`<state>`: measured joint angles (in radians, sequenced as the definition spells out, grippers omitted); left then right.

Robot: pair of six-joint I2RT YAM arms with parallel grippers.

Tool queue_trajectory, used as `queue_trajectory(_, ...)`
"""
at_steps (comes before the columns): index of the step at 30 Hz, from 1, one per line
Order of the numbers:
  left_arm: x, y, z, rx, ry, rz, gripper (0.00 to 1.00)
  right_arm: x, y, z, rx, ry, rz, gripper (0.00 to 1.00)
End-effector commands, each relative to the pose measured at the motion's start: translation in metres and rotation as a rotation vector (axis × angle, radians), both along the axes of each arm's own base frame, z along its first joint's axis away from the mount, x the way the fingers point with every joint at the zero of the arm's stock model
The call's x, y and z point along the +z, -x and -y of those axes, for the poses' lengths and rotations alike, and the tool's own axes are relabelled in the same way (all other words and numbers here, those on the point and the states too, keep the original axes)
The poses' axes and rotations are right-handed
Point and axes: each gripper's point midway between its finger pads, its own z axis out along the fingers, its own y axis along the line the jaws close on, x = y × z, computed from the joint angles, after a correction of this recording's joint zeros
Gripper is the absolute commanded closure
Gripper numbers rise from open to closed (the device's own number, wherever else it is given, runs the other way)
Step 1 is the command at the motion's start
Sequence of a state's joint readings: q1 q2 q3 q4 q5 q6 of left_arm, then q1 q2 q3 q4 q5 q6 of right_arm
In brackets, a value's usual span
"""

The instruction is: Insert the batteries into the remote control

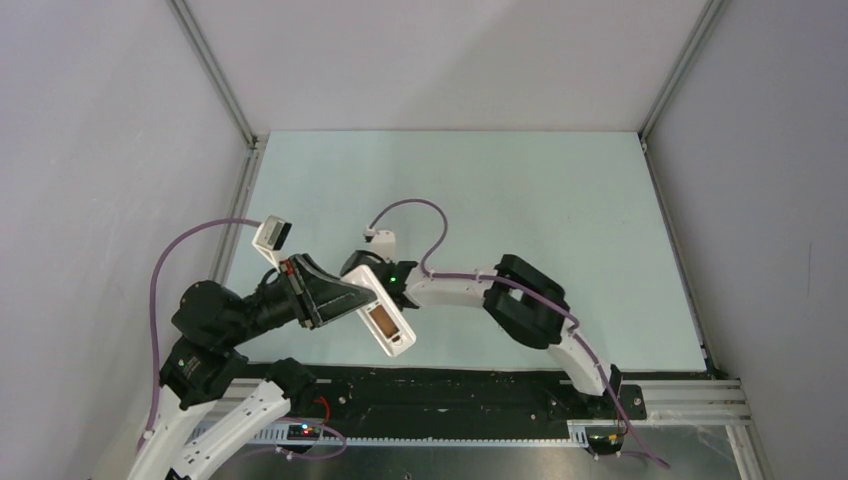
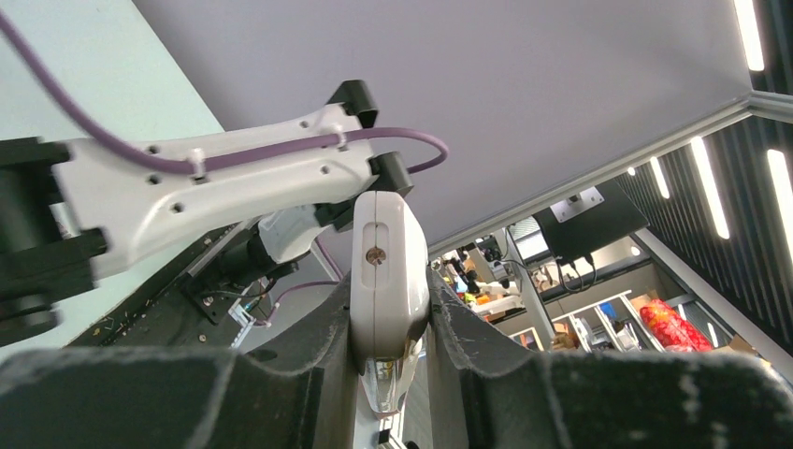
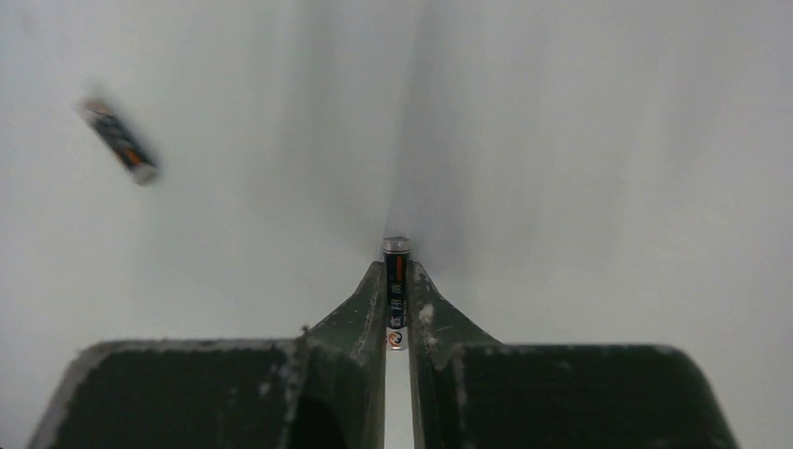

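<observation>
Arms meet over the near part of the table (image 1: 500, 200) in the top view. The left gripper (image 1: 352, 300) holds the remote control (image 1: 385, 322) up in the air, tilted, with a brownish window facing up. That may be the open battery slot, but it is too small to be sure. The right gripper (image 1: 365, 265) is tucked behind the remote control, so its fingers are hidden here.

From the left wrist, the remote control (image 2: 388, 271) shows edge-on, squeezed tight between the two dark fingers (image 2: 304, 374). Its lower end is in view.

From the right wrist, the right gripper (image 3: 396, 313) pinches one battery (image 3: 396, 281) between its tips, pointing at the table. A second battery (image 3: 120, 140) lies on the table, off to the left and blurry.

I think the step is picking up the first battery. Next it must be lifted, carried to the remote control and lined up with the slot. I cannot tell which end is plus.
</observation>
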<state>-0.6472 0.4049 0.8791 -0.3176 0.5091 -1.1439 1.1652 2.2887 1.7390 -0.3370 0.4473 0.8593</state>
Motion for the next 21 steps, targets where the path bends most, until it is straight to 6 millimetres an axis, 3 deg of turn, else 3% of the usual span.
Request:
queue_trajectory(1, 0.010, 0.003, 0.000, -0.016, 0.009, 0.036, 1.00, 0.033, -0.001, 0.048, -0.030, 0.009, 0.035, 0.98)
queue_trajectory(2, 0.012, 0.003, 0.001, -0.017, 0.009, 0.041, 1.00, 0.029, 0.003, 0.059, -0.026, 0.033, 0.034, 0.99)
queue_trajectory(3, 0.012, 0.002, 0.001, -0.018, 0.006, 0.044, 1.00, 0.048, 0.003, 0.065, -0.026, 0.012, 0.048, 1.00)
queue_trajectory(4, 0.013, 0.002, 0.001, -0.016, 0.007, 0.047, 1.00, 0.046, 0.006, 0.076, -0.022, 0.035, 0.044, 1.00)
queue_trajectory(6, 0.012, 0.001, 0.001, -0.009, 0.004, 0.050, 1.00, 0.071, 0.013, 0.094, -0.019, 0.032, 0.066, 1.00)
queue_trajectory(14, 0.003, -0.005, 0.003, 0.006, -0.010, 0.038, 1.00, 0.124, 0.043, 0.157, 0.041, 0.046, 0.136, 1.00)
queue_trajectory(16, 0.001, -0.006, 0.003, 0.011, -0.014, 0.042, 1.00, 0.136, 0.050, 0.179, 0.028, 0.039, 0.149, 1.00)
queue_trajectory(17, 0.000, -0.007, 0.003, 0.014, -0.017, 0.044, 1.00, 0.130, 0.056, 0.192, 0.023, 0.055, 0.143, 1.00)
queue_trajectory(18, 0.000, -0.008, 0.003, 0.018, -0.017, 0.043, 1.00, 0.150, 0.060, 0.201, 0.017, -0.001, 0.167, 1.00)
queue_trajectory(21, -0.006, -0.012, 0.004, 0.030, -0.026, 0.032, 1.00, 0.182, 0.076, 0.233, 0.026, -0.116, 0.236, 1.00)
